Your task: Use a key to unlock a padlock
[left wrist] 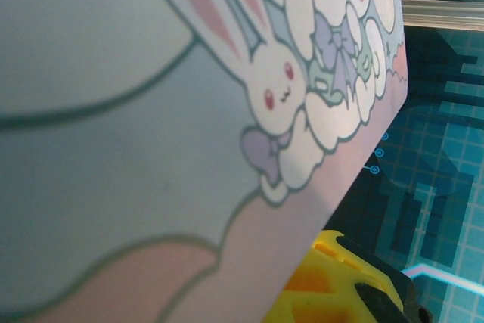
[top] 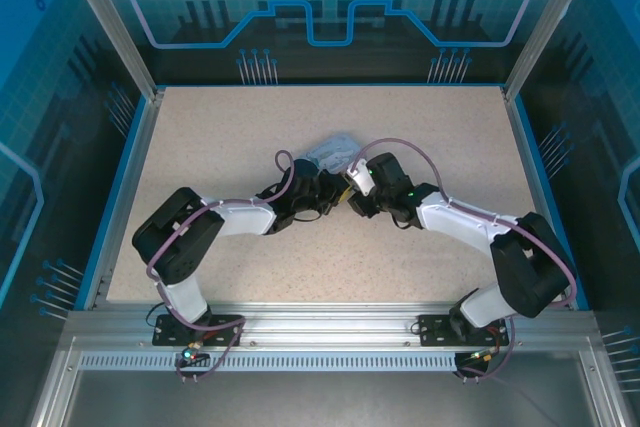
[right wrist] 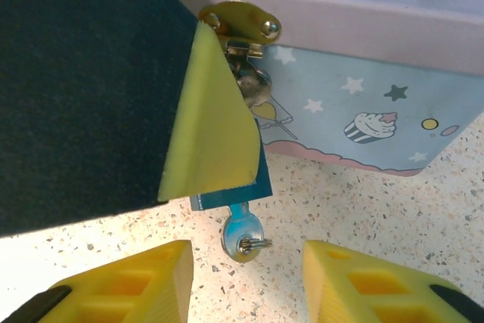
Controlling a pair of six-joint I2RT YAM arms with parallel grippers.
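Right wrist cam: key (right wrist: 243,236) sits between the right gripper (right wrist: 248,262) fingers (right wrist: 121,285), just ahead of the tips and touching neither. The jaws are apart with clear gaps on both sides of the key head, so that hand grips nothing.

Key shank runs up into the bottom edge of the padlock (right wrist: 231,194). Only a blue strip and a bit of metal near the top of the padlock are visible.

The padlock hangs from the gold hasp (right wrist: 242,22) on the front wall of the box (right wrist: 363,73), up near the lid.

Left gripper (top: 330,185) is clamped on the padlock. Its yellow finger (right wrist: 212,126) lies flat over the lock's face, and the dark mass behind it blocks the whole left side of the view. That finger is the main obstruction: it hides the lock body and the shackle. Can't tell if the shackle is open.

Left wrist cam: nearly pressed against the box (left wrist: 113,111), bunny print blurred, a yellow fingertip (left wrist: 340,285) at the bottom.

Top cam: both grippers meet mid-table (top: 420,247), at the near side of the box (top: 335,150).
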